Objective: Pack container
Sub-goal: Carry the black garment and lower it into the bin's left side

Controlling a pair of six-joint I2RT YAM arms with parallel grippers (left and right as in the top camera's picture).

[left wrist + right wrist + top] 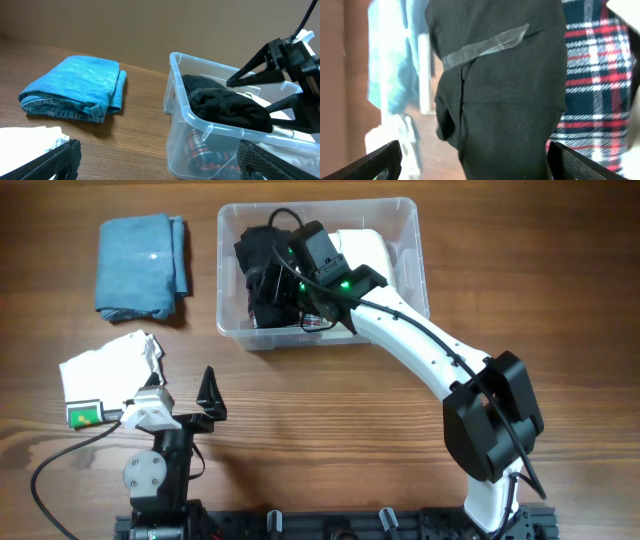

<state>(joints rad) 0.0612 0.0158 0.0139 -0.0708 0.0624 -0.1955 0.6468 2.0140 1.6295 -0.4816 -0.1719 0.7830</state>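
– Where are the edges, and how much room is there?

– The clear rectangular plastic container (228, 280) sits at the far middle of the wooden surface (330, 430), with its near wall well back from the near edge. Bare wood runs along its near side and to its right. To its left, with a gap between them, lies a folded blue denim cloth (142, 265). A crumpled white cloth (100, 370) lies near left.

– And inside the tub?

– A bunched black cloth (258, 275) fills the left part, lying on a red and navy plaid cloth (600, 75). A folded white cloth (365, 250) takes the right part.

– The right end effector (475, 160)?

– It is inside the rim, above the black cloth, with its jaws spread wide and released. The cloth lies between them. I cannot tell whether the fingers touch it.

– The left end effector (182, 388)?

– It is raised at near left, just beside the crumpled white cloth. Its jaws are wide apart and hold nothing, and it faces the container's left wall.
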